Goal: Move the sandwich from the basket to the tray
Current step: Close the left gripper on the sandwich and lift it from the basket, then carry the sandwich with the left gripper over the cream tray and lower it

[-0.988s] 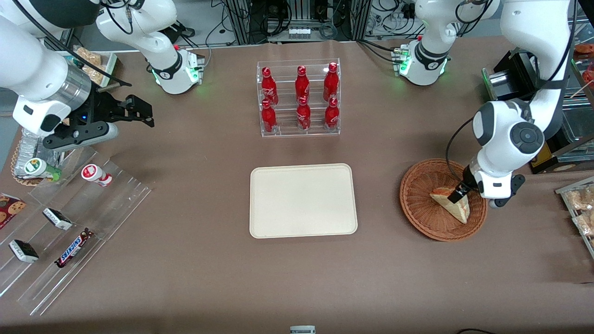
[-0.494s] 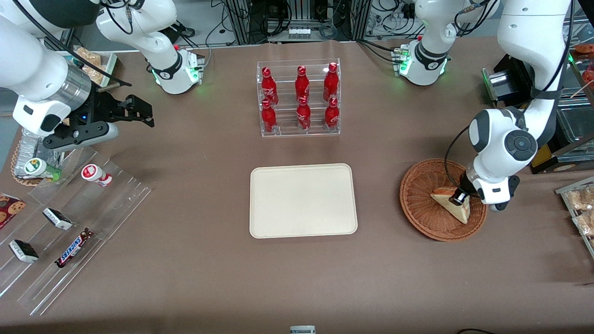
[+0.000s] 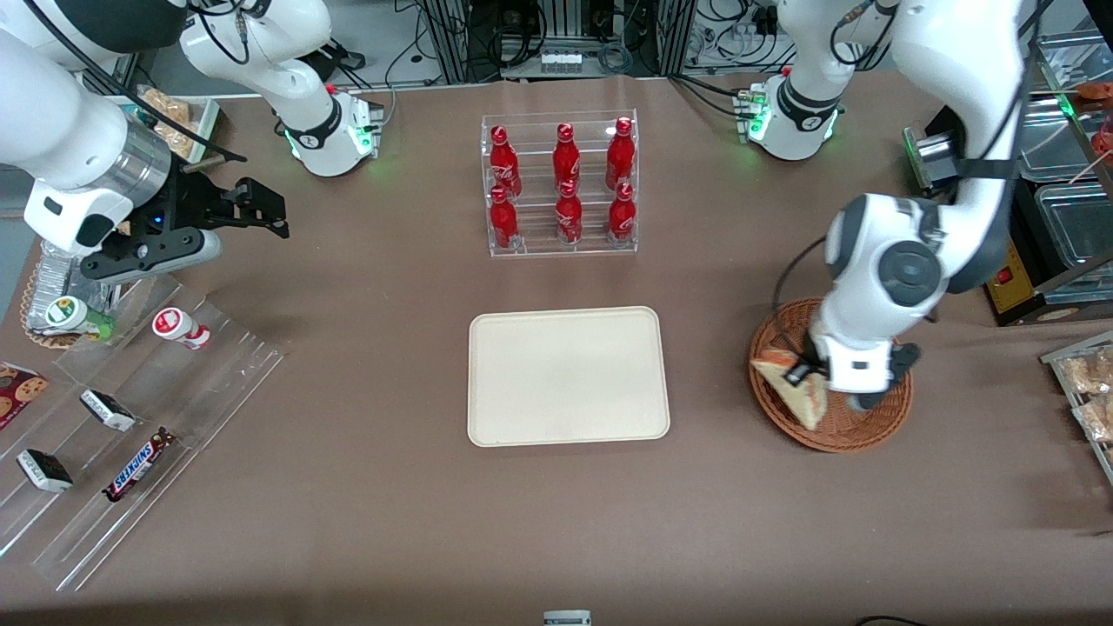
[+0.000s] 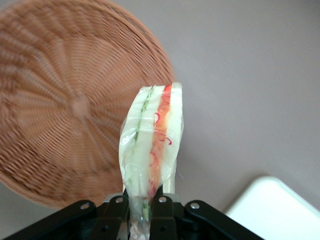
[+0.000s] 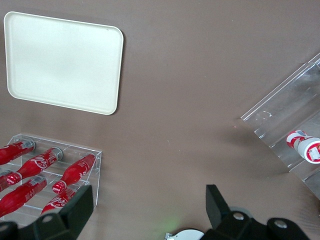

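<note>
My left gripper (image 3: 804,376) is shut on the sandwich (image 3: 789,389), a pale wrapped wedge, and holds it lifted over the basket's rim on the tray's side. In the left wrist view the gripper (image 4: 145,207) pinches the sandwich (image 4: 152,145), its green and red-orange filling showing along the edge. The round reddish-brown wicker basket (image 3: 856,430) lies under the arm, and in the left wrist view the basket (image 4: 65,100) holds nothing. The cream tray (image 3: 569,375) lies bare at the table's middle; a corner of the tray (image 4: 275,210) shows in the left wrist view.
A clear rack with several red bottles (image 3: 561,184) stands farther from the front camera than the tray. Clear stepped racks with snack bars (image 3: 130,417) lie toward the parked arm's end. Packaged pastries (image 3: 1087,382) sit at the working arm's end.
The left gripper has lifted the sandwich out of the basket's middle and carried it toward the tray, to above the basket's rim. The arm has swung the same way.
</note>
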Controlling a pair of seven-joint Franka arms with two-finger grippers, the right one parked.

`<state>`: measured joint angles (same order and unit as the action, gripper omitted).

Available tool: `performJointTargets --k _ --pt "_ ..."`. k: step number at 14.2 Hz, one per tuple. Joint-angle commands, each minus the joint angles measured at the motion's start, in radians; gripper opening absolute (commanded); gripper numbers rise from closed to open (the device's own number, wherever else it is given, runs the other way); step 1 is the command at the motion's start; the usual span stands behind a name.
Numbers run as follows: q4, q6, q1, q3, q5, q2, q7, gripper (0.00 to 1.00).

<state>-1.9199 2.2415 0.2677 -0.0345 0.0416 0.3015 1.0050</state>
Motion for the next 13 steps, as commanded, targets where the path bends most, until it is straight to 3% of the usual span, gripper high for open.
performJointTargets --k 1,7,9,13 --pt "0.122 0.000 0.152 0.012 -0.008 0.098 0.041 0.02" --pt "0.216 0.214 0.413 0.022 0.024 0.261 0.116 0.04" --pt "0.223 0.234 0.439 0.021 0.082 0.289 0.118 0.04" --pt "0.291 0.234 0.481 0.021 0.090 0.356 0.122 0.05"
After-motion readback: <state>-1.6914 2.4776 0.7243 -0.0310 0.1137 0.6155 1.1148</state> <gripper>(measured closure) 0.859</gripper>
